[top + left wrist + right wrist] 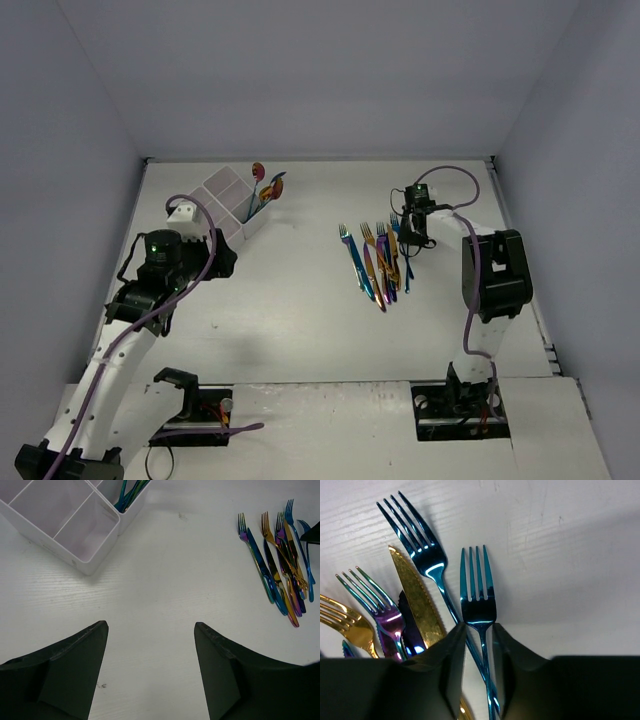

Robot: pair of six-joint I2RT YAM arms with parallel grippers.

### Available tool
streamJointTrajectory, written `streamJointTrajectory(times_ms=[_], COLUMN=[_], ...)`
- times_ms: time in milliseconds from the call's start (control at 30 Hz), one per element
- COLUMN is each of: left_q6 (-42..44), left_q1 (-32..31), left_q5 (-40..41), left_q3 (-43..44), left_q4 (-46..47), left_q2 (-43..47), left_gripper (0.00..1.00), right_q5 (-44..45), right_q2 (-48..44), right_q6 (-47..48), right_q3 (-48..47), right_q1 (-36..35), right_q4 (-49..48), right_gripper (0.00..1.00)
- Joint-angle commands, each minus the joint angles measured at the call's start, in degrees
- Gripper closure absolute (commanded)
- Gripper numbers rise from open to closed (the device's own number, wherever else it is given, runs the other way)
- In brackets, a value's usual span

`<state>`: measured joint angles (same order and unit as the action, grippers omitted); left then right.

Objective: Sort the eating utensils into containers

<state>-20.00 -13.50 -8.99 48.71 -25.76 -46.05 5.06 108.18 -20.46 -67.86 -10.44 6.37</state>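
Right gripper (479, 630) straddles a blue fork (478, 611) — centre frame.
Jaws narrow, grip unclear; left gripper (151, 627) wide open — empty.

Robot lab cell: white table (300, 330) within plain grey walls (320, 80).

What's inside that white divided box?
A few utensils stand in one compartment of the box; the other compartments look empty. Walls hide the utensils' lower ends.
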Motion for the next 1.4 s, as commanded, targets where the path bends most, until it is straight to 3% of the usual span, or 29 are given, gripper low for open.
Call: streamJointTrajectory(times_ms=[0, 100, 167, 467, 800, 967, 1167, 1367], left_q6=[-1.2, -1.4, -1.7, -6.0, -20.6, -23.8, -30.2, -31.9], left_q1=[-0.3, -0.3, -0.3, -0.7, -6.2, -12.2, -14.9, -16.7], left_q5=[-1.1, -1.6, -2.0, -10.0, -19.9, -19.2, -18.0, -17.1], left_q3=[1.0, 2.1, 3.1, 12.0, 19.8, 23.2, 21.9, 22.4], left_q4=[1.4, 1.4, 1.6, 2.1, 11.2, 15.5, 23.6, 24.1], left_q2=[0.0, -0.2, -0.5, -5.4, -12.8, -17.2, -20.4, -22.8], left_gripper=[0.33, 0.33, 0.33, 0.33, 0.33, 0.33, 0.33, 0.36], right_q5=[1.4, 2.1, 2.8, 2.4, -14.0, -17.8, -19.0, -18.6], right_q2=[1.2, -0.3, -1.9, -18.2, -35.3, -37.6, -38.9, -39.5], right_q6=[1.6, 3.5, 5.2, 13.9, 24.0, 24.4, 24.0, 23.7], right_q3=[-1.4, -1.0, -0.8, 0.1, 1.4, 0.6, -0.5, -0.4], right_q1=[0.2, -0.2, -0.8, -9.6, -25.5, -30.3, -33.2, -34.5], right_q4=[-2.2, -2.5, -2.6, -2.6, -5.7, -7.5, -7.8, -7.8], right_gripper=[0.82, 0.97, 1.00, 1.00, 1.00, 1.00, 1.00, 1.00])
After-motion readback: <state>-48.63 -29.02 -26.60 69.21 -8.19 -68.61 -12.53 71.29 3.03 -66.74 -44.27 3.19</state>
